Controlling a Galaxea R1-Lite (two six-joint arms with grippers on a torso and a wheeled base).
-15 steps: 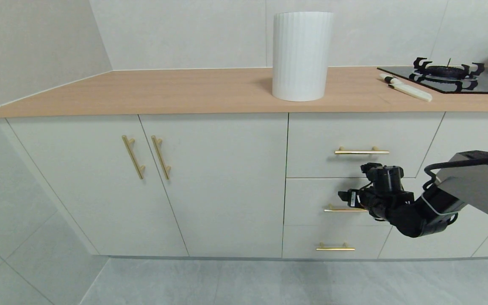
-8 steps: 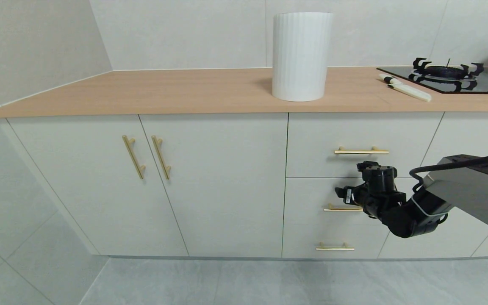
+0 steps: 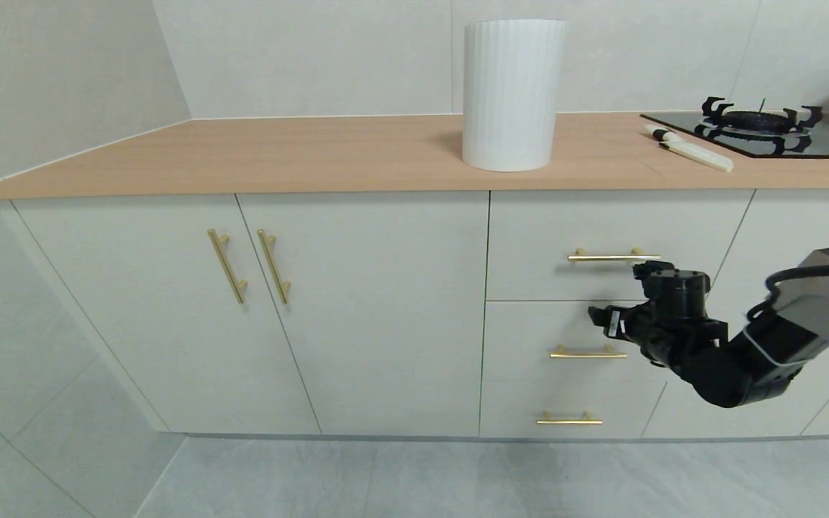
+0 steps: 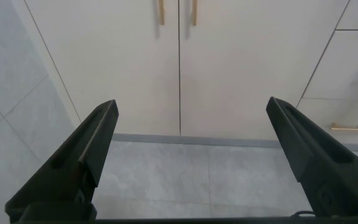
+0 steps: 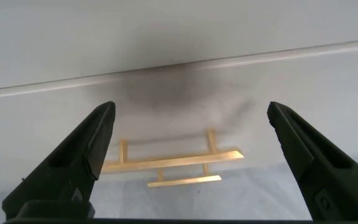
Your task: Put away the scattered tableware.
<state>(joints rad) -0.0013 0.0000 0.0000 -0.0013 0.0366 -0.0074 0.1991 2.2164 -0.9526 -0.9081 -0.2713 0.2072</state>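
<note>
A pale knife (image 3: 689, 148) and a second small utensil (image 3: 660, 133) lie on the wooden counter (image 3: 314, 155) beside the hob. A tall white ribbed container (image 3: 509, 93) stands mid-counter. My right gripper (image 3: 624, 293) is open in front of the drawer stack, just below the top drawer's gold handle (image 3: 614, 256) and above the middle handle (image 3: 586, 352). In the right wrist view the right gripper (image 5: 191, 111) holds nothing, and a gold handle (image 5: 173, 163) lies beyond a drawer seam. My left gripper (image 4: 191, 107) is open and holds nothing, low before the cabinet doors.
A black gas hob (image 3: 767, 129) sits at the counter's right end. Two cabinet doors with gold handles (image 3: 250, 266) are on the left, and a bottom drawer handle (image 3: 569, 419) is near the grey tiled floor (image 3: 386, 482). A wall closes the left side.
My right gripper has risen and shifted right, from beside the middle drawer handle to just under the top drawer handle. Nothing on the counter has moved.
</note>
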